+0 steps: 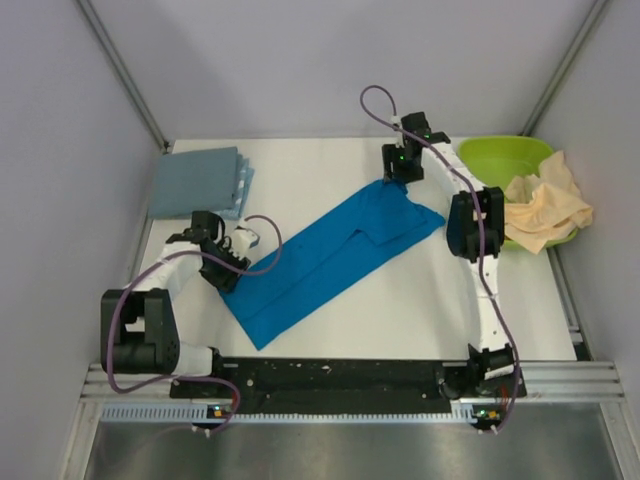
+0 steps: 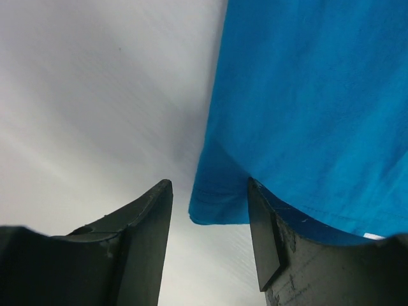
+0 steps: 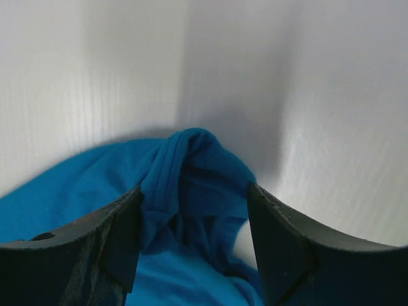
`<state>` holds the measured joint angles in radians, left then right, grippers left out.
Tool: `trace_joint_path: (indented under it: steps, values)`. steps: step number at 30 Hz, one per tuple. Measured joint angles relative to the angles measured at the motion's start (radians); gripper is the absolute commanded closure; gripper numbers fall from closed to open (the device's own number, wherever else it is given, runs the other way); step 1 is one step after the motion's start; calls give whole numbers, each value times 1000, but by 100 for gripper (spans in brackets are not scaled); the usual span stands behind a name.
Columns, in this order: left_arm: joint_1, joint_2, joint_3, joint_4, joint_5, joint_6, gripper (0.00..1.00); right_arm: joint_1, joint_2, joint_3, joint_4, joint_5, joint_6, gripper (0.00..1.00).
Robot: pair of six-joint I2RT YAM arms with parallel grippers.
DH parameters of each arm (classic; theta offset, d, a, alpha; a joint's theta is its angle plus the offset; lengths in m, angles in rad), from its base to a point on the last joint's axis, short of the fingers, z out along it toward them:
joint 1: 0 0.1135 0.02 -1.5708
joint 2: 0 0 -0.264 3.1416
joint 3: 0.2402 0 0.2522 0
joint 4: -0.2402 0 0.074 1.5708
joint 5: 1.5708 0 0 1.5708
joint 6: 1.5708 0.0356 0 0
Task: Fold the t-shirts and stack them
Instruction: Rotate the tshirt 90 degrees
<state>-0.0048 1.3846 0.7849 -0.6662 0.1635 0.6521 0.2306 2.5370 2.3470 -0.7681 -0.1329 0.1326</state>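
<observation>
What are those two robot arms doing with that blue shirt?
They are folding t-shirts. A bright blue t-shirt lies stretched slantwise across the white table. The right tool sits open at the shirt's far end, with the bunched collar between its fingers. The left tool is open at the shirt's near-left edge. Folded grey-blue shirts are stacked in the far left corner, and a cream shirt hangs over the green tub, not yet folded.

Tub [image 1: 497,150]: lime-green plastic, at the far right corner of the worktop.
Worktop [image 1: 400,300]: white, flat.
Walls [image 1: 300,60]: pale grey panels on 3 sides.
Rail [image 1: 560,380]: slotted aluminium along the near edge.
</observation>
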Motion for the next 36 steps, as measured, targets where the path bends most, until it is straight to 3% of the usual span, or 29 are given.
trace_joint_path:
  steps: [5,10,15,18,20,22,24,25,28,30,35,36]
  values:
    - [0,31,-3,-3,4,4,48,0,-307,-373,9,138,-38,35]
    - [-1,76,-2,0,-5,7,76,-11,-581,-637,61,215,-17,38]
    - [-6,68,-12,-3,6,27,95,-37,-633,-806,118,229,37,46]
    - [-9,31,-46,18,7,50,94,-58,-583,-864,125,228,69,54]
    - [-9,2,-71,28,9,72,90,-68,-541,-877,126,226,81,68]
    - [-8,-28,-91,18,15,102,79,-72,-517,-875,127,221,82,87]
    - [-7,-56,-108,-27,33,134,63,-72,-510,-858,127,206,86,99]
    - [-7,-74,-114,-79,50,151,53,-72,-496,-838,118,196,84,100]
    - [-6,-129,-116,-206,93,192,39,-75,-400,-694,62,163,69,100]
    - [-6,-167,-92,-281,129,212,23,-77,-314,-556,39,130,66,100]
    - [-23,-162,112,-402,306,224,20,-85,9,-16,-7,42,75,100]
    - [-48,-148,166,-410,348,215,21,-88,69,87,-6,21,83,96]
